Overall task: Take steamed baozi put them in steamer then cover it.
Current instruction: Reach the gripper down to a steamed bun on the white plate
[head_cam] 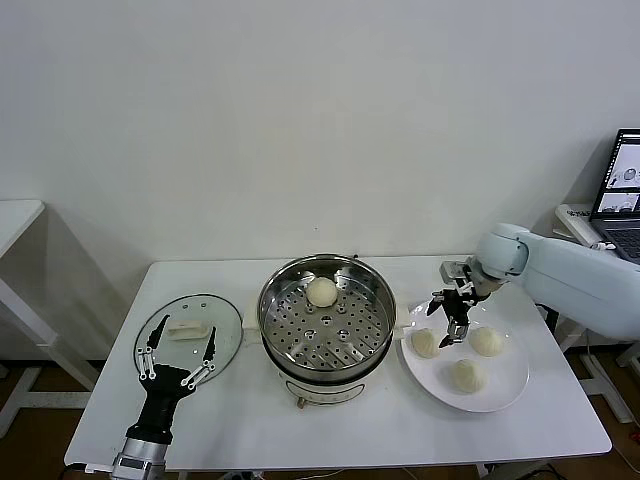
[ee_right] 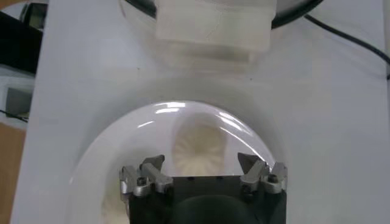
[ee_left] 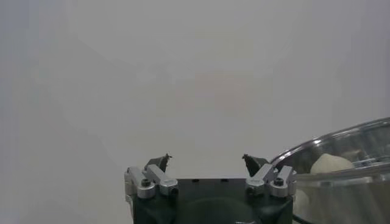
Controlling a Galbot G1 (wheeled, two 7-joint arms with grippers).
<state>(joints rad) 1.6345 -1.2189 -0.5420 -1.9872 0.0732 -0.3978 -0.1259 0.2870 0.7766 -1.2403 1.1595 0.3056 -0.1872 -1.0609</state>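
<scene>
**One of four buns loaded; three on plate, lid still off**

Left tool [head_cam: 178,352]: parked at the near-left of the white table [head_cam: 250,420], fingers spread, holding nothing, reaching past the lid's 6 o'clock edge.

Round clear glass cover with metal rim and cream-white handle [head_cam: 190,328]: lying flat on the table, at 9 o'clock of the pot. Covering step not begun.

Large shiny stainless-steel steamer with perforated tray on a cream-white base [head_cam: 327,318]: open. One small round off-white baozi [head_cam: 321,291] sits on the tray near 12 o'clock.

Flat white round plate [head_cam: 505,385]: at 3 o'clock of the pot, carrying three more buns [head_cam: 466,375].

Right tool [head_cam: 450,320]: fingers released, empty, poised above the plate's 10 o'clock bun [ee_right: 201,148]; the wrist view shows that bun centred between the open fingers.

Judgement: roughly a quarter of loading done. Remaining: three transfers, then lid placement.
</scene>
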